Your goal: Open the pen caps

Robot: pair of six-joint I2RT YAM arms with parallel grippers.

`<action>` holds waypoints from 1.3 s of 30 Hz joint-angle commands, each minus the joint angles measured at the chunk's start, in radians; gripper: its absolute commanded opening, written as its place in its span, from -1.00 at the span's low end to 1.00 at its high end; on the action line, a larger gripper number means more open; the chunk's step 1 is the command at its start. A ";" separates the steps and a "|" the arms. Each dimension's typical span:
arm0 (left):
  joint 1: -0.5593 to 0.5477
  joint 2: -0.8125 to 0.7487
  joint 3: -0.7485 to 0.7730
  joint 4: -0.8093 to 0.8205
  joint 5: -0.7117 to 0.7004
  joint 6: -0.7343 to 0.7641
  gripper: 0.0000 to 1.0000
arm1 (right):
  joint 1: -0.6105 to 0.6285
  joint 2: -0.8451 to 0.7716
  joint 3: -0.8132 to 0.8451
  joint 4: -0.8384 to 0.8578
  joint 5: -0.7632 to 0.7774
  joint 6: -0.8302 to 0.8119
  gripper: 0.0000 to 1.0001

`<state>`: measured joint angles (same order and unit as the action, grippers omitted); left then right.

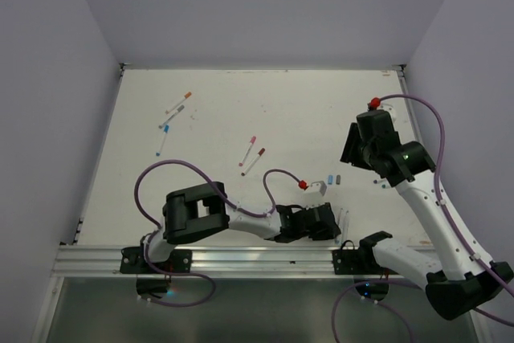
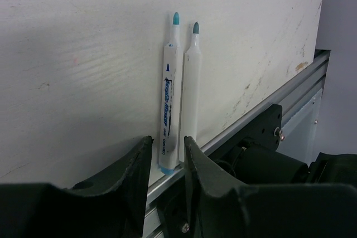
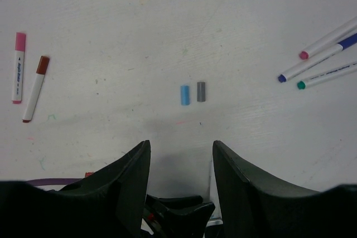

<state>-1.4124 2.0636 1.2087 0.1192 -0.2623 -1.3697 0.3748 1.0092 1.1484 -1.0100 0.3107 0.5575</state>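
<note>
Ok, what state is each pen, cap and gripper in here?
left gripper: open
right gripper: open, empty
blue-tipped pen: uncapped, lying flat, rear end in the left gripper's gap, not clamped
grey-tipped pen: uncapped, flat alongside
blue cap: off, loose
grey cap: off, loose
pink pen: capped
brown pen: capped
three right-hand pens: cannot tell
three far-left pens: seemingly capped

Scuffed white table (image 1: pixel 305 110), metal front rail (image 1: pixel 265 259)
</note>
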 commanded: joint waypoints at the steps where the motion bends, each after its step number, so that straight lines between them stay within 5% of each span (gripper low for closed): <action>1: -0.005 -0.003 -0.069 -0.095 -0.046 0.000 -0.33 | 0.003 -0.017 -0.010 0.004 -0.013 0.008 0.05; 7: -0.008 -0.114 -0.181 -0.044 -0.139 0.024 -0.30 | 0.003 -0.020 -0.024 0.014 -0.027 0.007 0.05; 14: 0.006 -0.440 -0.303 -0.234 -0.412 0.138 0.54 | 0.003 -0.020 -0.047 0.016 -0.010 -0.008 0.28; 21: 0.323 -0.695 -0.486 -0.035 -0.121 0.596 0.75 | 0.003 -0.004 -0.091 0.048 -0.042 -0.013 0.38; 22: 0.363 -0.709 -0.473 -0.050 -0.121 0.648 0.76 | 0.001 -0.007 -0.093 0.053 -0.051 -0.014 0.97; 29: 0.458 -0.571 -0.236 -0.257 -0.097 1.009 0.76 | 0.003 0.014 -0.121 0.093 -0.108 -0.028 0.97; 39: 0.688 -0.427 -0.210 -0.214 0.156 1.135 0.65 | 0.003 -0.015 -0.159 0.103 -0.119 -0.054 0.89</action>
<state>-0.7563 1.6165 0.9585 -0.0978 -0.2001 -0.3275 0.3748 1.0233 0.9920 -0.9352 0.2119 0.5297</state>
